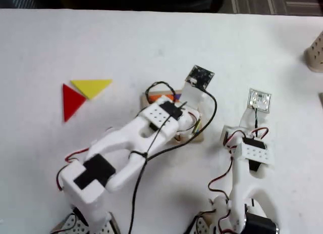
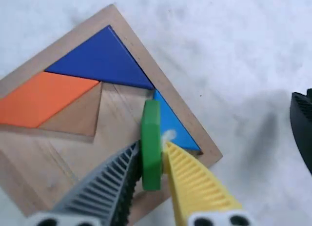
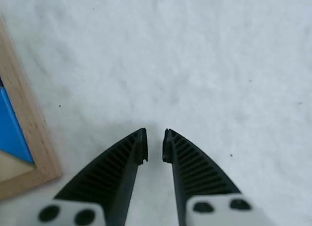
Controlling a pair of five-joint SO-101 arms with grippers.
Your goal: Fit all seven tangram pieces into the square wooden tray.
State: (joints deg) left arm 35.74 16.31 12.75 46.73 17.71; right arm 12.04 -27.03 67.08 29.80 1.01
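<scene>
Under left arm [image 1: 132, 139], tray [image 1: 148, 98] barely visible

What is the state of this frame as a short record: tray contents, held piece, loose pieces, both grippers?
tray contents: wooden tray holds dark blue triangle, orange parallelogram, brown triangle, light blue triangle
left gripper: shut on green piece, held on edge over the tray
right gripper: slightly open, holding nothing, over the table beside the tray
loose pieces: red triangle and yellow triangle, side by side on the table, away from the tray
</scene>
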